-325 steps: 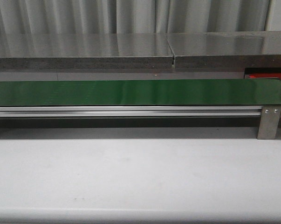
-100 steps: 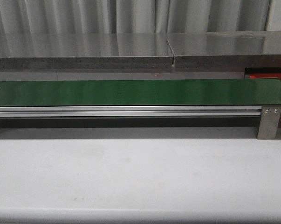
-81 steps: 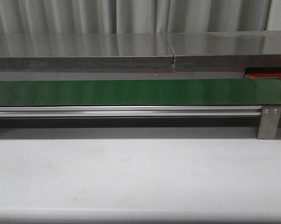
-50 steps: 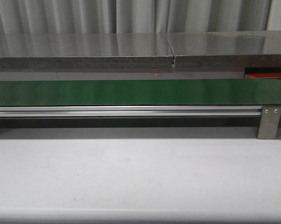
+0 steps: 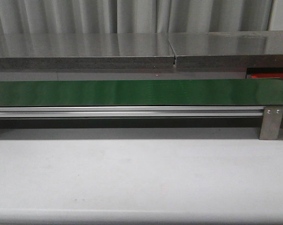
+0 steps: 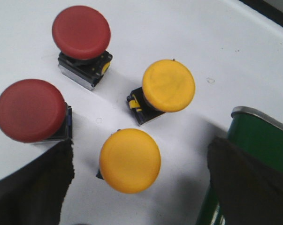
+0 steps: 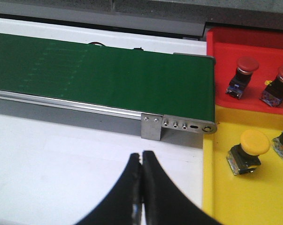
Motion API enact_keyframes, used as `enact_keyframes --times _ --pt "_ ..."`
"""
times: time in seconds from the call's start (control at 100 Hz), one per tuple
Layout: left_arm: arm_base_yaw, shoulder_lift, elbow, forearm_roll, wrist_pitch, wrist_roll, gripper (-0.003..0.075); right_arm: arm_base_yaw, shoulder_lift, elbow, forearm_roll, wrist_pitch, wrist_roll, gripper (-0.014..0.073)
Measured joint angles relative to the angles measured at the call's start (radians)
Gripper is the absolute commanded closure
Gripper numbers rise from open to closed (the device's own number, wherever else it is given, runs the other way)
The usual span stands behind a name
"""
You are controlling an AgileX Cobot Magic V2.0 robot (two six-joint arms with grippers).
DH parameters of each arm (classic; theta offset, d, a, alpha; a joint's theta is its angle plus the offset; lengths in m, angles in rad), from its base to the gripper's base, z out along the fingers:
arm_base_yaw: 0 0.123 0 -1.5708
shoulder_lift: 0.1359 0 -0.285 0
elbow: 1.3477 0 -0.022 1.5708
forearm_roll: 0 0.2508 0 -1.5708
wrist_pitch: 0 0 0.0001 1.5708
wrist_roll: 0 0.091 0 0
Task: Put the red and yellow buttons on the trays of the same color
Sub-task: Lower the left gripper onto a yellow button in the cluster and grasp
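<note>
No writing, label, brand, number or sign can be read in any of the three views. The green belt and its metal rail are plain, the red tray and yellow tray carry no print, and the caps of the red buttons and yellow buttons are unmarked.

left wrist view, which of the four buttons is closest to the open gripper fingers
The yellow button nearest the left gripper, sitting between its two dark fingers. The other yellow button and both red ones lie farther out on the white table.
</note>
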Motion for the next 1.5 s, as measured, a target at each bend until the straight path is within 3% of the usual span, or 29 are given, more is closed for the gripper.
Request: enact_keyframes --times 0.86,0.98,1.31,1.39,1.5 --pt "0.002 0.145 -0.076 0.004 -0.005 0.000 0.0184 0.000 0.000 0.000 0.000 0.001 0.000 0.0660" --pt "0.002 0.145 -0.078 0.002 -0.007 0.000 0.0273 0.000 0.000 0.000 0.000 0.001 0.000 0.0660" --pt "0.002 0.145 -0.078 0.002 0.000 0.000 0.0680 0.000 0.000 0.000 0.000 0.001 0.000 0.0660" --pt "0.002 0.140 -0.078 0.002 0.012 0.000 0.0741 0.000 0.000 0.000 0.000 0.002 0.000 0.0660" --pt "0.000 0.106 -0.078 0.004 0.038 0.000 0.0739 0.000 0.000 0.000 0.000 0.002 0.000 0.0660"
